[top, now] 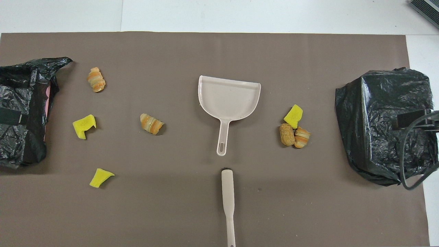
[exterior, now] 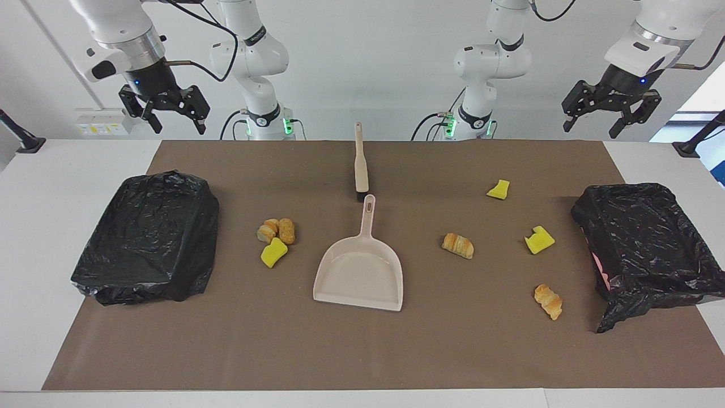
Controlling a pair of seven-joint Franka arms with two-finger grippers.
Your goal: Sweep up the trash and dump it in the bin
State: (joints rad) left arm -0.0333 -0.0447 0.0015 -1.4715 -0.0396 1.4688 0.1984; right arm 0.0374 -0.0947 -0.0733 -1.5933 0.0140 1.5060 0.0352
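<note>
Both arms wait raised above the two ends of the table (exterior: 34, 226). The left gripper (exterior: 612, 116) hangs with its jaws wide and empty above the left arm's end; the right gripper (exterior: 173, 110), also wide and empty, hangs above the right arm's end.

On the brown mat (exterior: 351, 351) the beige dustpan (exterior: 362, 277) lies at the centre, handle toward the robots. The brush (exterior: 361, 164) lies just nearer to the robots, in line with that handle.

A bin lined with a black bag stands at each end: bin A (exterior: 645, 243) at the left arm's end, bin B (exterior: 150, 238) at the right arm's.

Trash: between dustpan and bin B, a cluster (exterior: 276, 238) of one yellow chunk and apparently two bread pieces, touching. Toward bin A, two yellow chunks (exterior: 498, 189) (exterior: 539, 239) and two bread pieces (exterior: 457, 245) (exterior: 548, 301) lie apart.
</note>
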